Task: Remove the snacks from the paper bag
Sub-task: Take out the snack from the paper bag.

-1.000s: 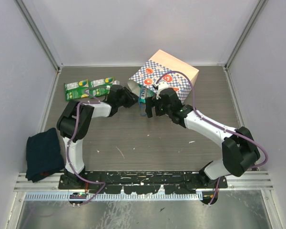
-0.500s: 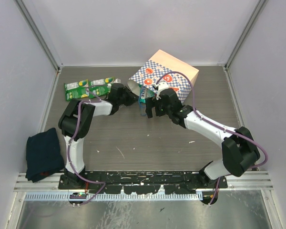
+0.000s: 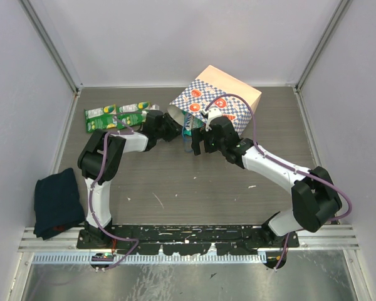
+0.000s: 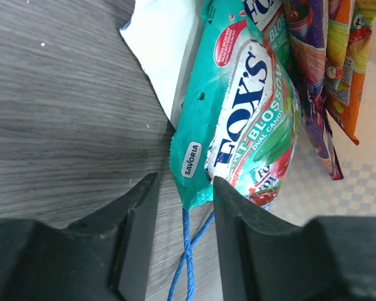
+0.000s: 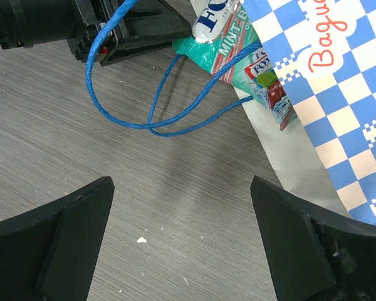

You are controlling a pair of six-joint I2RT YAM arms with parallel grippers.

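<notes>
**At the paper bag (image 3: 229, 88) mouth, the left gripper (image 3: 174, 130) brackets the corner of a teal Fox's packet (image 4: 244, 119)**

Top external view: the paper bag lies on its side at the 12-to-1 o'clock part of the desk (image 3: 175, 188). Its tan base points toward 1 o'clock and its mouth faces 8 o'clock. Two green packets (image 3: 101, 119) lie outside it on the desk at 10 o'clock, and a dark blue cloth (image 3: 57, 202) sits well apart at 8 o'clock. Both grippers are at the mouth, the left gripper right at the opening from the 9 o'clock side. The right gripper (image 3: 198, 145) is just beside it at 5 o'clock.

Left wrist view: the teal Fox's packet sticks out of the bag with its long axis running from 7 to 1 o'clock. Its sealed near corner dips into the gap between the fingers (image 4: 135, 238). The jaws stand partly apart, not clamped, and a sliver of desk shows between the left finger and the foil. Whether the other finger touches the packet's edge I cannot tell. A purple packet (image 4: 310, 94) and an orange packet (image 4: 344, 69) lie deeper in at 1 o'clock, overlapping the teal one's far side.

Right wrist view: the right gripper's jaws are spread wide over bare desk and hold nothing. The bag's blue cord handle (image 5: 163, 130) loops on the desk at 12 o'clock from it. The teal Fox's packet shows beyond at 1 o'clock, at the bag's lip.

The left arm is plainly the nearer one. The coming move likely needs it to close on that corner and draw the packet out along its long axis, away from the mouth.
</notes>
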